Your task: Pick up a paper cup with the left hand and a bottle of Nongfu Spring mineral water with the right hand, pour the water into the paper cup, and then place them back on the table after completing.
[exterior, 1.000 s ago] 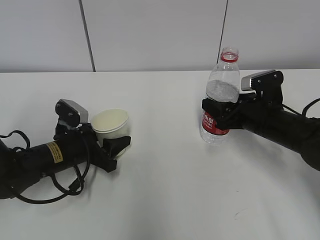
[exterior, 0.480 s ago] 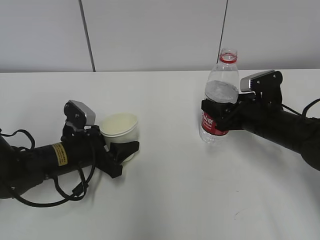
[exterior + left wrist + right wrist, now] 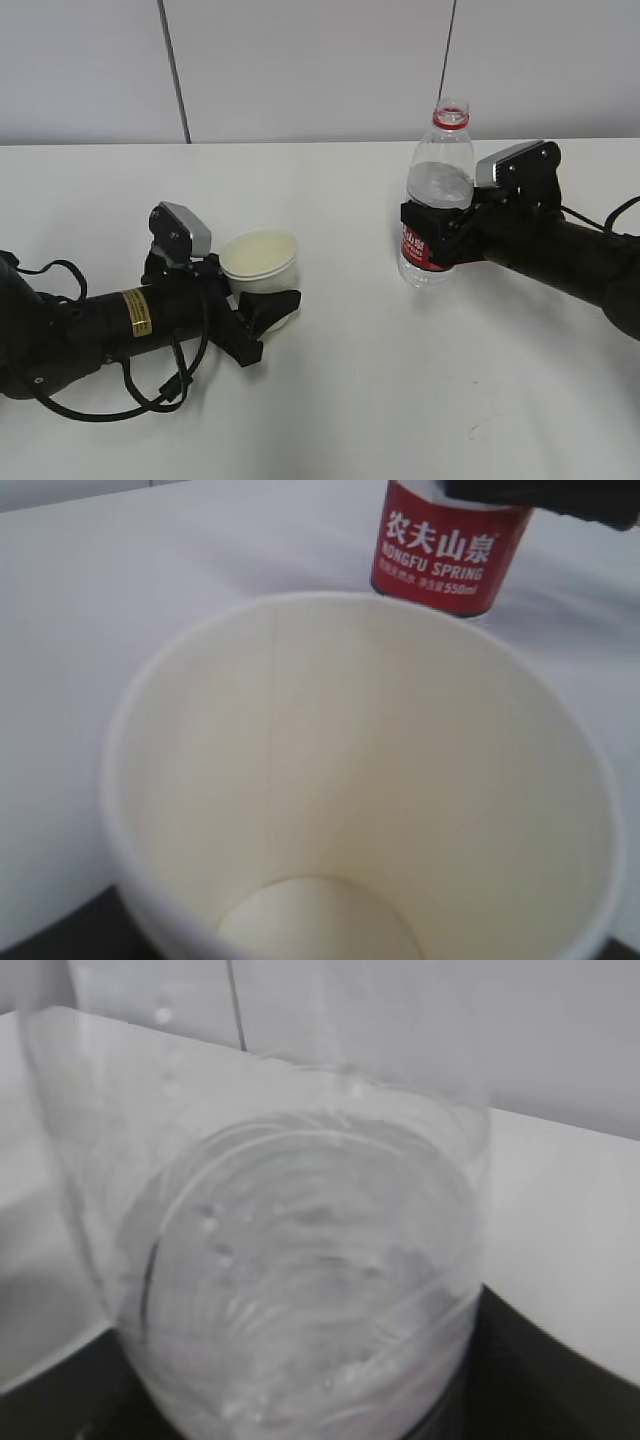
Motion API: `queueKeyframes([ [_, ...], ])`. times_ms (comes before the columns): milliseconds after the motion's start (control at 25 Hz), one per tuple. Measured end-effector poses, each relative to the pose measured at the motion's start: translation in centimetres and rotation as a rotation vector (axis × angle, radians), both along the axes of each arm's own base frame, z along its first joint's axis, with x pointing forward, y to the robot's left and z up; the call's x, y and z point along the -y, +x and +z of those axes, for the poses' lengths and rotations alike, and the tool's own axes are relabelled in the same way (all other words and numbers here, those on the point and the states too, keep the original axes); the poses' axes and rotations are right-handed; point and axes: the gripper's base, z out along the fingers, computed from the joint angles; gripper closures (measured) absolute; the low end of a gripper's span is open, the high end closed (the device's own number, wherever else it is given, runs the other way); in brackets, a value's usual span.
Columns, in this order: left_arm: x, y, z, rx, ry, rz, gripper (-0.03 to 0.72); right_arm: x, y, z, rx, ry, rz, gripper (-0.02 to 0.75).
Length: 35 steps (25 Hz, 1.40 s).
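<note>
My left hand with the yellow sticker point(image 3: 135, 312) lies low over the table point(image 3: 330, 400), its gripper point(image 3: 265, 297) shut on the white paper cup point(image 3: 260, 258). The cup is upright and empty; its inside fills the left wrist view point(image 3: 340, 810). My right hand's gripper point(image 3: 432, 232) is shut on the Nongfu Spring bottle point(image 3: 438, 180) at its red label point(image 3: 414, 250). The bottle stands upright with no cap, and the water reaches about its shoulder. I cannot tell whether its base touches the table. It fills the right wrist view point(image 3: 300, 1280). Its label shows just beyond the cup point(image 3: 447, 545).
A grey-white wall with dark vertical seams point(image 3: 175, 70) stands behind the table. Black cables point(image 3: 150, 390) loop by the left arm. A small dark scuff point(image 3: 480, 428) marks the table at front right. Cup and bottle stand about a hand's width apart.
My left arm has carried the cup to the right, toward the bottle. The bottle in my right gripper has barely moved.
</note>
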Motion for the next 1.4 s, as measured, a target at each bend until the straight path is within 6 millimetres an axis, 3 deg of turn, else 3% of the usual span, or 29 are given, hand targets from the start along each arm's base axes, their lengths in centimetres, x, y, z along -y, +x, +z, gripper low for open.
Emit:
queueKeyframes([
  [320,1.0,-0.3,1.3,0.03,-0.018,-0.029,0.293,0.4,-0.2,1.5,-0.05,-0.085,-0.027,0.267],
  [640,1.5,0.8,2.3,0.037,-0.063,-0.021,0.293,0.5,-0.4,3.0,-0.051,-0.144,-0.008,0.267],
  [1400,5.9,0.3,3.7,0.095,-0.104,-0.145,0.294,-0.1,1.9,5.2,0.134,-0.428,0.144,0.268],
])
